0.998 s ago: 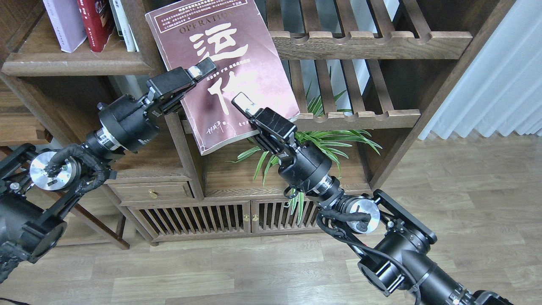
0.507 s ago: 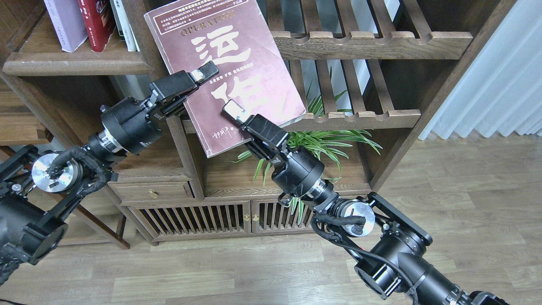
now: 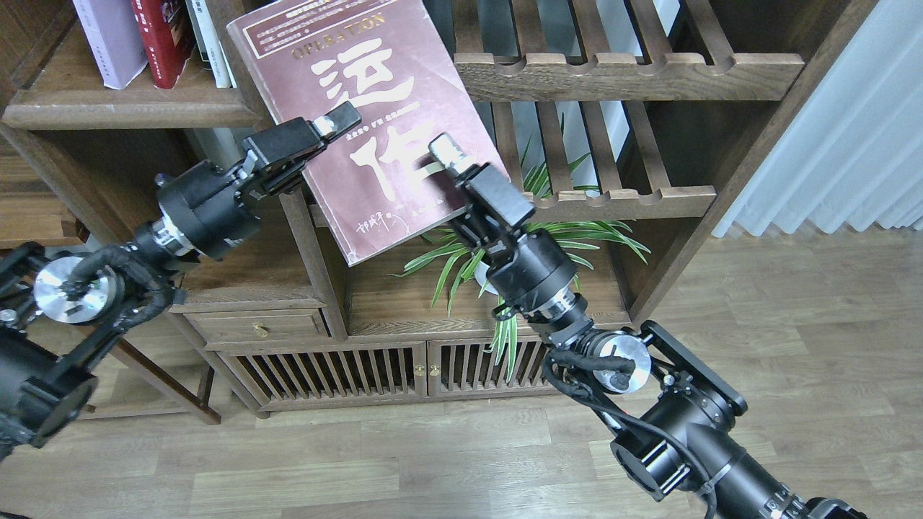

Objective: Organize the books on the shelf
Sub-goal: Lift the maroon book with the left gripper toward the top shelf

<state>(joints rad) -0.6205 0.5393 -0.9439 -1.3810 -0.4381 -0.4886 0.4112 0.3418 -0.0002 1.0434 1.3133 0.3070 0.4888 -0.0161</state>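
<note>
The large maroon book (image 3: 375, 86) with white Chinese characters hangs tilted in front of the bookcase post. My left gripper (image 3: 339, 121) is shut on its left edge, one finger lying across the cover. My right gripper (image 3: 445, 151) reaches in from the lower right. One of its fingers rests over the cover near the book's lower right corner and the other is hidden behind the book. On the shelf (image 3: 130, 112) at the upper left, a pale lavender book (image 3: 108, 43) and a red book (image 3: 162, 36) stand upright.
Thin white-spined books (image 3: 209, 43) lean at the shelf's right end. Slatted racks (image 3: 620, 68) fill the bookcase's right half, with a green plant (image 3: 570, 238) below them. A drawer and slatted cabinet doors (image 3: 324, 371) sit near the floor. A curtain (image 3: 844, 144) hangs at the right.
The maroon book has stayed in about the same place, as has my left gripper. My right gripper has moved from the cover's lower middle to its lower right corner.
</note>
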